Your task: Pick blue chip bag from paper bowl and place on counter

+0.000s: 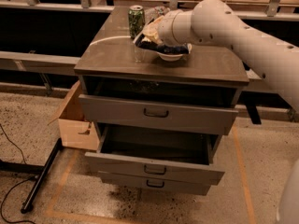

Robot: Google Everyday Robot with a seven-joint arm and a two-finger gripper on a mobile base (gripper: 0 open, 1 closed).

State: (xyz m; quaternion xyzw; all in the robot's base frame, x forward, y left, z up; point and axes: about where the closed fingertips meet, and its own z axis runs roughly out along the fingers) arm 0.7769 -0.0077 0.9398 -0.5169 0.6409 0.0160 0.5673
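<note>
1. One big white arm (243,34) is stretched out from the right side toward the left.
2. The arm is thick and round, with a bend near its end.
3. The wrist (175,27) points left and a bit down.
4. The pincer (145,35) sits at the arm's tip, low over the back part of the counter (112,59).

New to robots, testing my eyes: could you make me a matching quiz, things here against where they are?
1 green metal soda can
2 crinkled dark blue chip bag
3 brown cardboard box
4 robot's gripper

A in the white paper bowl
B on the floor, left of the cabinet
C at the bowl's left edge
D upright on the grey-brown counter

Pairs: 1-D, 2-A, 3-B, 4-C
</note>
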